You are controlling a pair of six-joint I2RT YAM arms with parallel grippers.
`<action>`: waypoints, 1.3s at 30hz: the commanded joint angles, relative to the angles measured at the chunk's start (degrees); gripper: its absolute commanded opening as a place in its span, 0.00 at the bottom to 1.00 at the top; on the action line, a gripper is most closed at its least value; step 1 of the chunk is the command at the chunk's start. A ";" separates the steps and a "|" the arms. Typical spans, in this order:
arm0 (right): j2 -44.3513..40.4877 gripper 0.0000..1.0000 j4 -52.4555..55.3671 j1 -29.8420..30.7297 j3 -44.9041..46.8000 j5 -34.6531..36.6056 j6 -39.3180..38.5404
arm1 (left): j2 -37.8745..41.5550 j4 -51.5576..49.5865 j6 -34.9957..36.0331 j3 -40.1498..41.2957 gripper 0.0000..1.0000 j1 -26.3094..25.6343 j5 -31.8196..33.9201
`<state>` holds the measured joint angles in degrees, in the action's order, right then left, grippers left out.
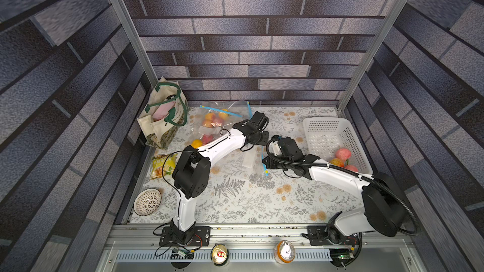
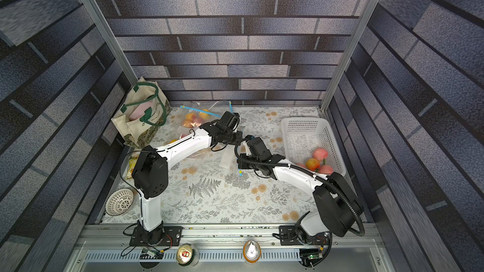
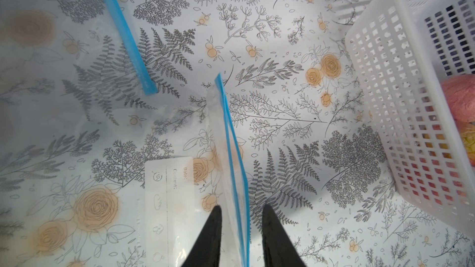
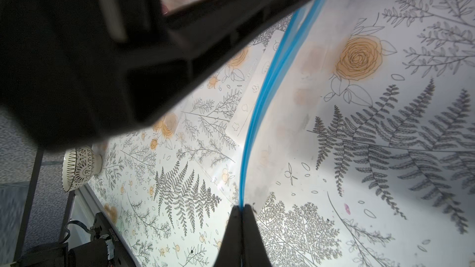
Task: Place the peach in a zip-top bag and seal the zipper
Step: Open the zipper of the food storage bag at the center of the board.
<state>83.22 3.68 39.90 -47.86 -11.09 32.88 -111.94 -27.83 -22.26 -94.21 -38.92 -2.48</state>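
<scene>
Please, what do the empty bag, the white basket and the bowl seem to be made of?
The bag: thin clear plastic film, glossy; the tablecloth print shows through. Its zipper: blue, seemingly stiffer plastic. The basket: white moulded plastic, matt, with a grid of holes. The bowl: probably glazed ceramic, white with dark pattern; plastic cannot be excluded.

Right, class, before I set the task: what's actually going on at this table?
Two robot arms are working on an empty zip-top bag mid-table. The right gripper is shut on its blue zipper edge. The left gripper sits astride that edge, jaws apart. The peaches lie in the white basket, so none is in this bag yet.
</scene>
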 commanded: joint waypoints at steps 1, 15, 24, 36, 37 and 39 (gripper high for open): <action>0.45 0.00 1.00 0.37 -1.71 -0.64 -0.46 | 2.30 0.07 0.68 0.87 0.28 0.74 0.79; 0.28 0.00 1.14 0.41 -1.71 -0.64 -0.54 | -0.59 -0.22 1.34 0.34 0.24 0.40 0.78; -0.34 0.00 1.28 0.39 -1.76 -0.64 -0.61 | -1.82 0.24 0.77 0.82 0.24 0.39 0.93; -0.02 0.00 1.07 0.42 -1.76 -0.84 -0.72 | -0.82 0.22 0.62 -0.21 0.25 -0.07 1.39; 0.01 0.00 1.19 0.44 -1.71 -0.94 -0.81 | -0.30 0.22 0.53 -0.14 0.25 -0.08 1.92; 0.10 0.00 1.17 0.38 -1.71 -0.94 -0.86 | 0.78 0.11 0.51 -0.02 0.25 -0.10 2.46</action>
<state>83.24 3.84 39.90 -48.49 -11.29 32.88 -113.73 -27.44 -22.24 -94.02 -38.63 -1.58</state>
